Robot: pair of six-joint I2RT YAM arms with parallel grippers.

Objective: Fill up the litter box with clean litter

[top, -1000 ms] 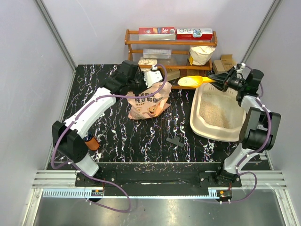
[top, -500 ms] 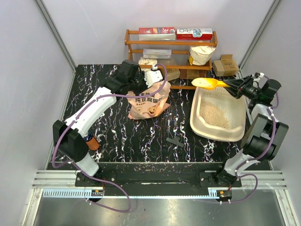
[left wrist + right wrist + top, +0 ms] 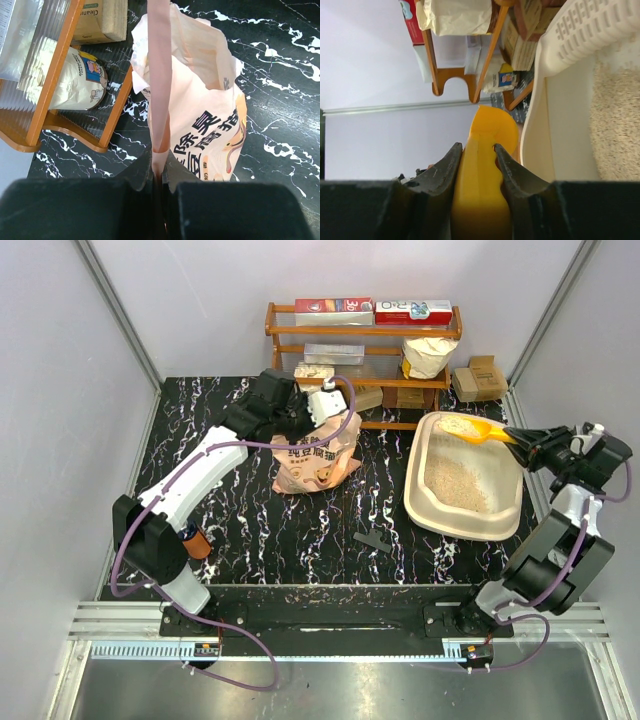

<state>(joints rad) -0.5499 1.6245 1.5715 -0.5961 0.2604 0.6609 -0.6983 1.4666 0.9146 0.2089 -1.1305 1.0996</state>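
The litter box (image 3: 414, 492) lies along the right edge of the worktop (image 3: 240, 530), roughly midway between its far and near edges, with its slotted rim section at the far end. Clean litter (image 3: 456, 486) covers part of its floor as a pale tan bed.

The right pincer (image 3: 516, 435) reaches in from the right edge and is closed on the handle of a yellow scoop (image 3: 468, 427). In the right wrist view both fingers (image 3: 445, 167) press against the handle's sides. The scoop's bowl carries a small load of granules and hangs over the far end of the litter box, above the rim.

The pink-orange bag (image 3: 315, 462) stands upright toward the middle of the far edge, just in front of the wooden shelf rack (image 3: 360, 332). The left pincer (image 3: 322, 412) is clamped on the bag's top edge. The left wrist view shows its tips (image 3: 159, 172) pinching a thin pink strip of the bag's mouth, with the printed face hanging below it.

A small black object (image 3: 373, 539) lies on the worktop near the near edge, apart from the box.
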